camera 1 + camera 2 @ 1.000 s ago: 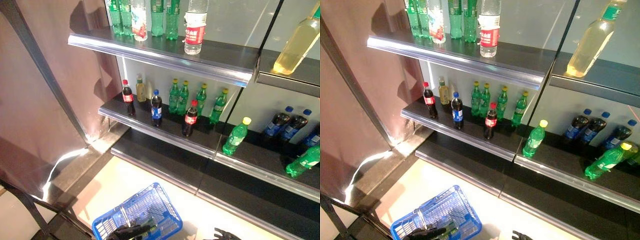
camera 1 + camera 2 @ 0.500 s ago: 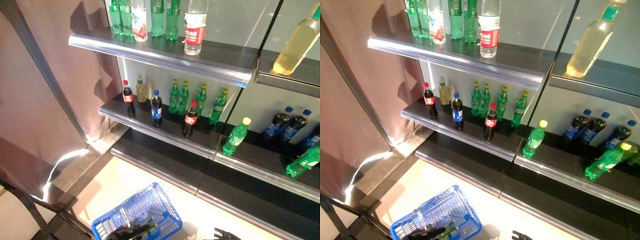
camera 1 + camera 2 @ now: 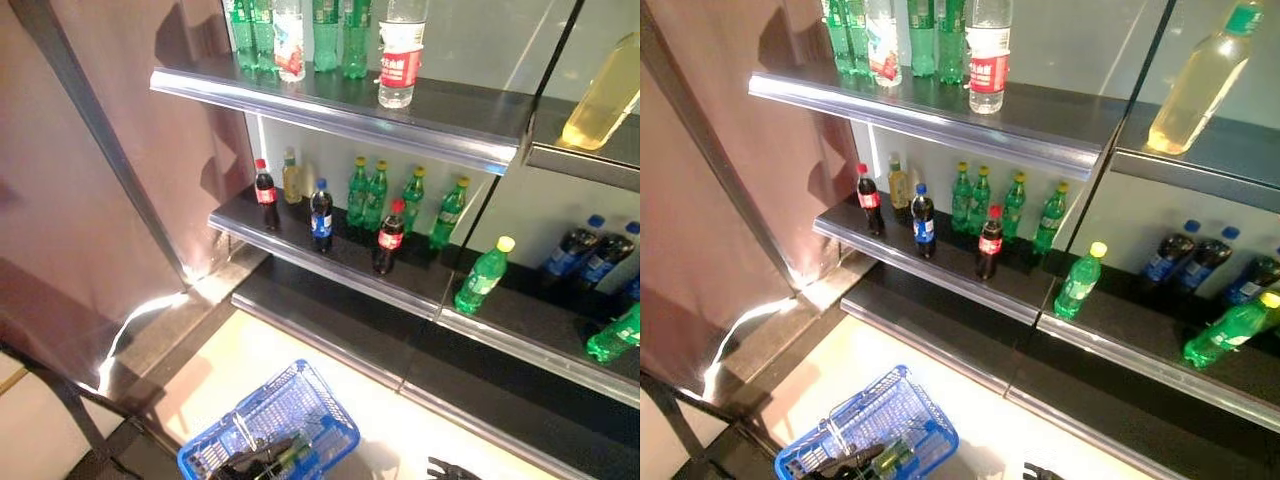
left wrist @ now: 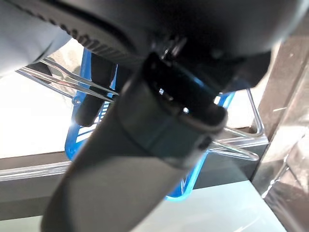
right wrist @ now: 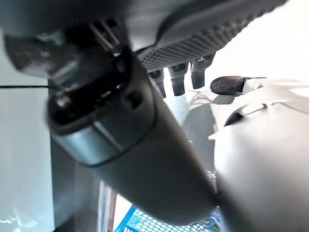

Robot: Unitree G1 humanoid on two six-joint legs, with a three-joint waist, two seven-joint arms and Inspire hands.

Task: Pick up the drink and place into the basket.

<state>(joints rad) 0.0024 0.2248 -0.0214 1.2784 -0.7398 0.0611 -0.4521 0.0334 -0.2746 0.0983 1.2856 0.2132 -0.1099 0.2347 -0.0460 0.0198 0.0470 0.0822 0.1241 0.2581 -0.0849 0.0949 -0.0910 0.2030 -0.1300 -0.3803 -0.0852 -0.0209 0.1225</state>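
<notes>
A green plastic drink bottle (image 3: 896, 456) lies on its side inside the blue wire basket (image 3: 318, 418) above the pale floor, long axis running towards the shelves. The left hand (image 3: 262, 464) grips the basket's metal handle directly beside it. The right hand (image 3: 449, 470) sits well off to the right, its fingers too little in view to judge.

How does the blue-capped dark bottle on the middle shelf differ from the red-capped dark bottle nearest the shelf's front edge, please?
The blue-capped bottle has a blue cap and label; the red-capped bottle has a red cap and label. The blue-capped bottle stands further left; the red-capped bottle stands in front of the green bottles. Both are upright, dark drinks, similar in size.
</notes>
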